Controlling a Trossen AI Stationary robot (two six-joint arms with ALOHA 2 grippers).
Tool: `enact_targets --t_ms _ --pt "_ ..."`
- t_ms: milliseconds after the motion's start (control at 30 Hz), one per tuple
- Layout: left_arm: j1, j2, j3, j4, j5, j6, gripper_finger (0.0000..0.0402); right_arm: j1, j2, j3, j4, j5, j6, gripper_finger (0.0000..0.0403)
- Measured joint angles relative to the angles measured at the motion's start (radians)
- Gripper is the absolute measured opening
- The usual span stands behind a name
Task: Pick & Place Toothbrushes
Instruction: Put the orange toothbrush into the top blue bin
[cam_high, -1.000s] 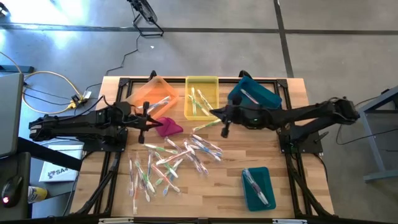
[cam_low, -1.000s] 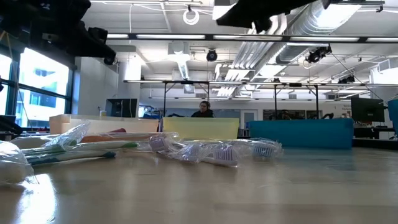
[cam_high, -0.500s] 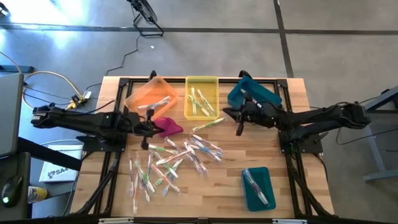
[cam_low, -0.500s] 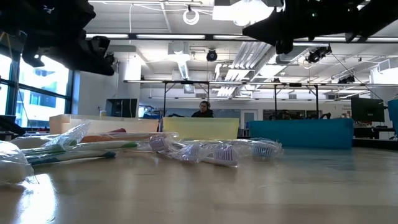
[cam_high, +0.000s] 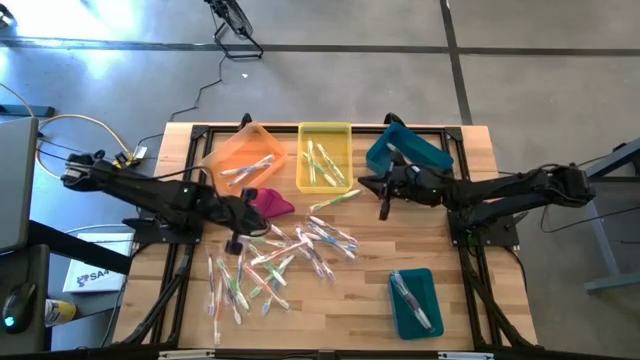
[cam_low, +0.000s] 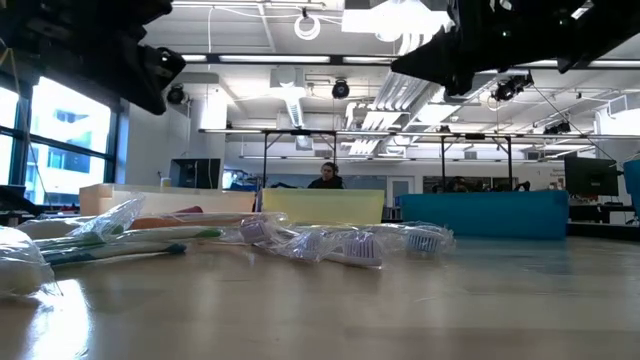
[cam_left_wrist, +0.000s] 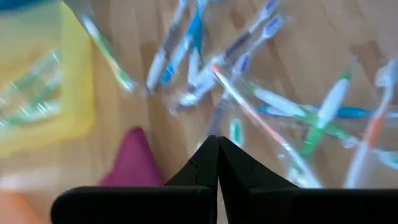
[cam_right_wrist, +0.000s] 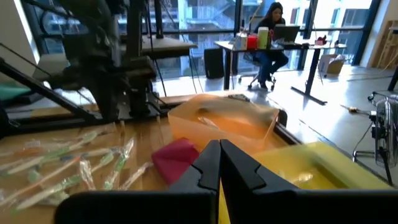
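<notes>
Several toothbrushes (cam_high: 285, 255) in clear wrappers lie scattered on the wooden table's middle and near left; they also show in the low view (cam_low: 330, 243) and the left wrist view (cam_left_wrist: 280, 106). My left gripper (cam_high: 237, 243) hangs shut and tipped downward over the left edge of this pile, just near of the magenta cloth (cam_high: 270, 203), touching nothing. Its closed fingers (cam_left_wrist: 211, 163) show in its wrist view. My right gripper (cam_high: 383, 210) is shut and held level above the table, to the right of the yellow bin (cam_high: 323, 157), holding nothing.
An orange bin (cam_high: 240, 155), the yellow bin and a teal bin (cam_high: 408, 150) stand along the far edge, each with toothbrushes inside. A second teal bin (cam_high: 415, 302) sits near right. One toothbrush (cam_high: 335, 202) lies alone near the yellow bin. A person sits in the room beyond.
My left gripper has swung from beside the magenta cloth toward the table's near edge, tipping further downward, and now hangs over the toothbrush pile. My right gripper has drawn back toward the table's right edge and sunk a little, then kept still. Both stay shut.
</notes>
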Motion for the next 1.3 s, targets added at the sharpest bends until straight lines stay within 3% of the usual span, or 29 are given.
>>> enact_targets --t_ms 167,500,600,733,833,1300 --pt "0.001 0.058 0.065 -0.051 0.109 -0.117 0.0 0.0 0.002 0.0 -0.023 0.0 -0.001 0.0002" --pt "0.0 0.086 0.07 0.033 0.321 -0.068 0.0 0.0 0.004 0.0 -0.034 0.0 -0.006 0.0002" --pt "0.001 0.086 0.07 0.049 0.295 -0.047 0.0 0.001 0.004 0.0 -0.037 0.0 -0.005 0.0002" --pt "0.001 0.087 0.07 0.056 0.219 -0.196 0.0 0.003 0.004 0.0 -0.037 -0.001 -0.005 0.0002" --pt "-0.026 0.108 0.07 0.053 0.177 -0.221 0.0 0.003 0.004 0.0 -0.037 -0.003 -0.005 0.0002" --pt "-0.078 0.226 0.069 -0.003 0.15 -0.352 0.0 0.003 0.004 0.0 -0.037 -0.004 -0.006 0.0002"
